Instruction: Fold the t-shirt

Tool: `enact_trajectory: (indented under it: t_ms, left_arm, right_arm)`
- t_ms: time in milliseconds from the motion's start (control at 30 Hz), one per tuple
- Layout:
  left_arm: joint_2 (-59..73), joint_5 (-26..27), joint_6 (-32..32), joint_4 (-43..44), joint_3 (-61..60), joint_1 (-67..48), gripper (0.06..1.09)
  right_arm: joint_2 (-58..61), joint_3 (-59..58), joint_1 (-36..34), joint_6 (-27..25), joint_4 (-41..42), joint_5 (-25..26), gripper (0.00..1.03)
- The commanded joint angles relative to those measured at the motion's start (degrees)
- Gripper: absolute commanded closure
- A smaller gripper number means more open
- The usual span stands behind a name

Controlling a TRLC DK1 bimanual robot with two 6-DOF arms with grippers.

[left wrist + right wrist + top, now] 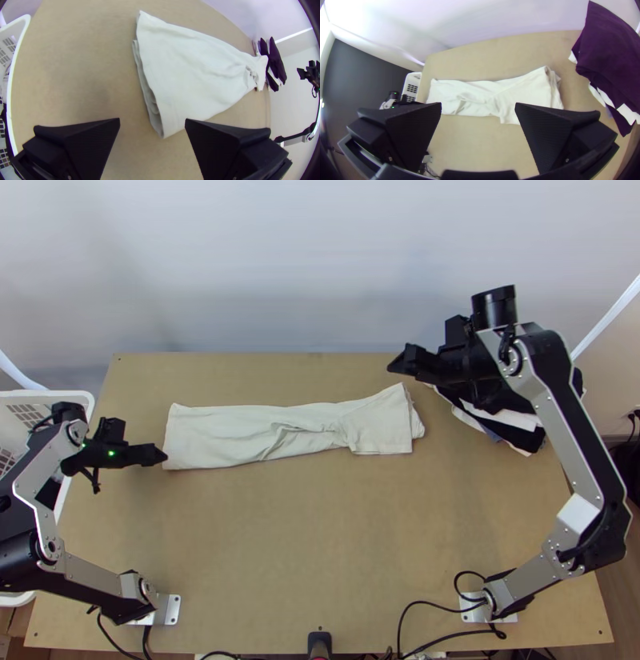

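The cream t-shirt (232,434) lies as a long folded strip across the table, layered at its left end and twisted with creases toward its right part. In the left wrist view the shirt (190,70) shows stacked edges at the near end; in the right wrist view the shirt (526,90) is farther off. My left gripper (162,455) is low beside the strip's left end; its own view shows the gripper (152,121) open, holding nothing. My right gripper (400,361) is raised beyond the strip's right end; in its wrist view the gripper (478,106) is open and empty.
A pile of dark and white cloths (524,428) lies at the table's right, partly under the right arm. A white basket (80,396) stands at the left edge. Cables run along the near edge. Bare tabletop (296,540) lies nearer than the shirt.
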Motion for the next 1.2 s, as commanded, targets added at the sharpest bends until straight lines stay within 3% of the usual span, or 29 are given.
enact_trajectory:
  t_ms: [0, 100, 200, 767, 967, 1000, 1100, 1167]
  left_arm:
    - [0.4, 2.1, 1.9, 1.6, -1.9, 0.2, 0.14]
    - [1.8, 2.2, 1.2, 3.7, -2.3, -0.4, 0.14]
    - [3.8, 2.5, 0.1, 5.2, -1.3, -0.7, 0.14]
    - [12.3, 5.9, -10.6, 9.0, 4.0, -9.9, 0.15]
    - [11.7, 6.2, -12.1, 9.4, 3.4, -12.8, 0.46]
    - [11.5, 6.2, -12.2, 9.4, 3.3, -12.8, 0.54]
    - [10.5, 6.1, -12.1, 9.5, 2.8, -11.3, 1.03]
    - [9.8, 6.0, -11.5, 9.3, 2.8, -9.1, 1.04]
  right_arm:
    - [-2.2, 2.6, 0.2, 3.5, -1.2, -4.1, 0.03]
    - [-2.8, 3.5, -0.3, 6.0, -1.3, -10.0, 0.03]
    - [-3.1, 3.9, -0.4, 7.9, -1.3, -12.4, 0.03]
    - [-3.3, 3.5, -1.4, 9.3, -1.8, -13.3, 0.03]
    - [-2.9, 3.8, -1.5, 9.3, -1.7, -13.3, 0.03]
    - [-2.8, 3.8, -1.4, 9.3, -1.7, -13.3, 0.03]
    - [-2.8, 3.6, -1.4, 9.0, -1.7, -13.3, 0.03]
    - [-2.8, 3.4, -1.4, 9.0, -1.7, -13.3, 0.03]
